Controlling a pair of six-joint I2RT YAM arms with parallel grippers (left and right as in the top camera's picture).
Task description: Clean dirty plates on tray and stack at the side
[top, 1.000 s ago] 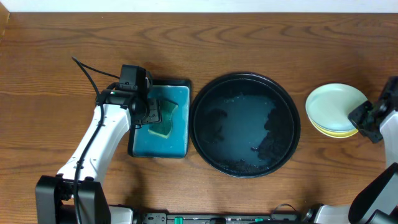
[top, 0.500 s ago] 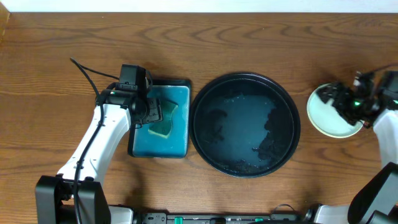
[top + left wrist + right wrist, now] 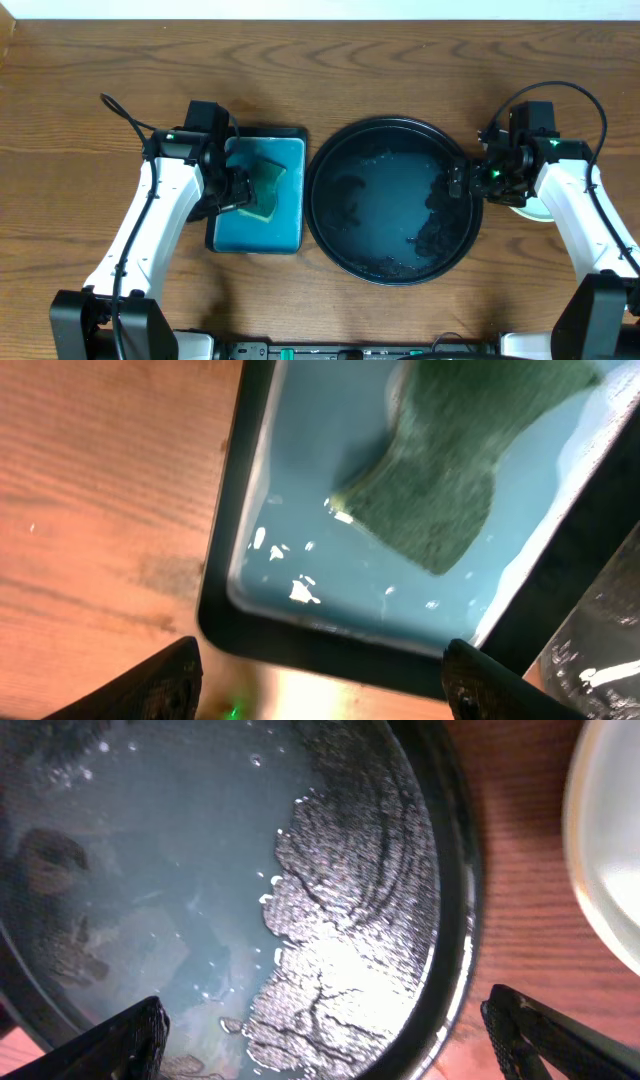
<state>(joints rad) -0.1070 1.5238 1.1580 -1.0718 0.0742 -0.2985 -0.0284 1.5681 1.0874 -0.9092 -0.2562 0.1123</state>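
The round black tray (image 3: 325, 235) lies mid-table with only a wet, streaky film (image 3: 350, 920) on its floor and no plates on it. The plates (image 3: 533, 210) sit stacked to its right, mostly hidden under my right arm; a pale rim of one plate (image 3: 612, 850) shows in the right wrist view. My right gripper (image 3: 458, 182) (image 3: 330, 1045) hangs open over the tray's right rim, holding nothing. My left gripper (image 3: 237, 188) (image 3: 325, 690) is open above the left part of the teal tray, empty.
A rectangular teal tray (image 3: 235, 235) (image 3: 300, 510) left of the black tray holds shallow water and a green-and-yellow sponge (image 3: 265, 190) (image 3: 450, 470). Bare wooden table (image 3: 400, 70) surrounds both trays.
My right gripper left the plate stack, swung left to the black tray's right rim and opened. My left gripper opened wider and shifted slightly along the teal tray; the sponge stayed put.
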